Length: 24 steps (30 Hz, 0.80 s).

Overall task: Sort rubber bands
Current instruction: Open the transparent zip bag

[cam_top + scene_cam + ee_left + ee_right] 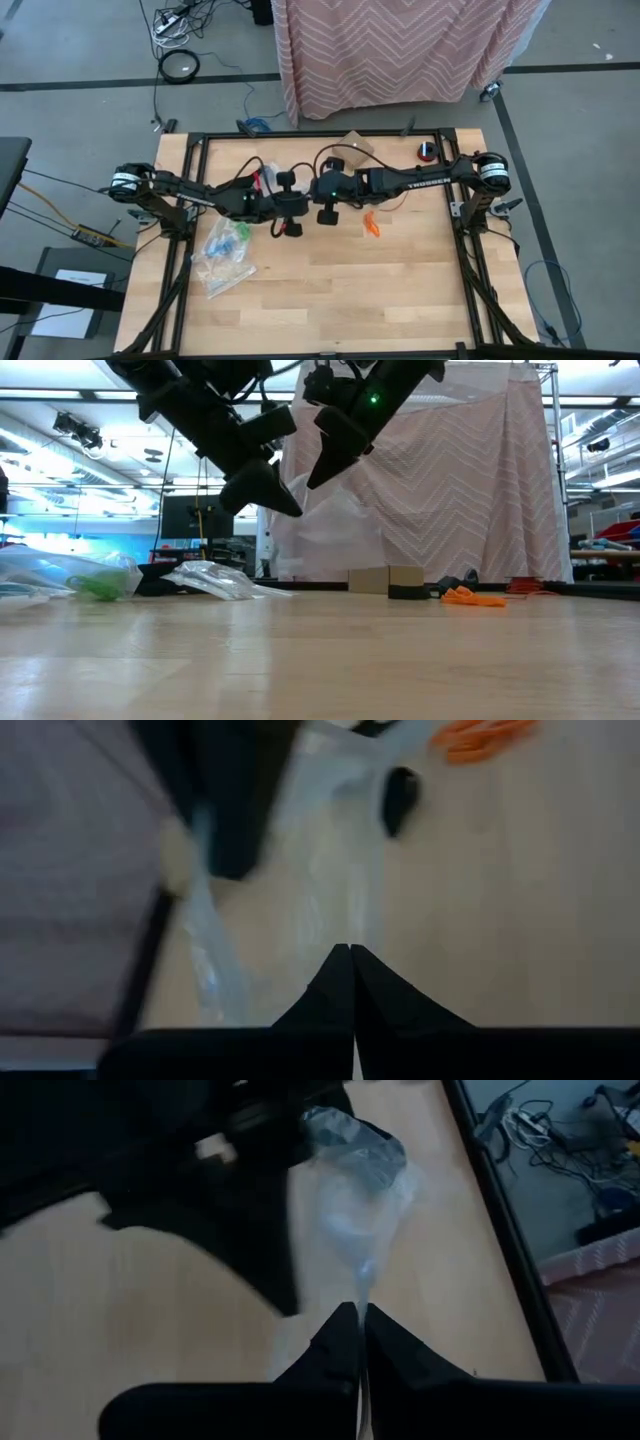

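We saw both hands raised over the middle of the desk (330, 300), each pinched tight on a clear plastic bag (355, 1210) stretched between them: the left hand (351, 958) and the right hand (360, 1316). Orange rubber bands (371, 225) lay on the desk just beside the right arm.
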Each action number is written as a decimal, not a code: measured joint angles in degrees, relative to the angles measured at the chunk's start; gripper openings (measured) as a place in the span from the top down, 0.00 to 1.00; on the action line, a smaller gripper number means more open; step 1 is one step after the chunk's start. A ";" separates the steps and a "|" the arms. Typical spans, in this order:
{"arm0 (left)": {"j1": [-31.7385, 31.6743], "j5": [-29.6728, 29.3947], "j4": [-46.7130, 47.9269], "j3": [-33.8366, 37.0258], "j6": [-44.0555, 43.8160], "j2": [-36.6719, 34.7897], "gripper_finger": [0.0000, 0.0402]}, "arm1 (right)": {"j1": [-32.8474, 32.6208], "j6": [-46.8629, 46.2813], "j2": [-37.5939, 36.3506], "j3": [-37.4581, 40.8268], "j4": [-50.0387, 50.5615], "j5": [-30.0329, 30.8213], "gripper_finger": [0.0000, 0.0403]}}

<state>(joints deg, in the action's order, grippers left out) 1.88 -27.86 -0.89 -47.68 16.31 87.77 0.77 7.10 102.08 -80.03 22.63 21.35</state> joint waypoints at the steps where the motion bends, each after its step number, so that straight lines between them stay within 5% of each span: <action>1: 0.05 1.44 0.69 0.00 -1.26 0.00 1.00 | 0.01 -0.04 0.00 0.00 -0.02 0.30 1.00; 18: 6.73 10.61 6.92 -0.33 -14.03 -0.13 1.00 | 0.03 -0.16 0.00 0.11 0.43 1.97 1.00; 24: 9.91 15.54 14.50 -5.58 -15.00 0.15 1.00 | 0.44 -0.55 -0.09 0.12 1.27 5.00 1.00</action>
<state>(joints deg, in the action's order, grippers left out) 11.80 -12.33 13.61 -53.26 1.31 87.92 1.20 6.55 102.00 -79.91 23.89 26.35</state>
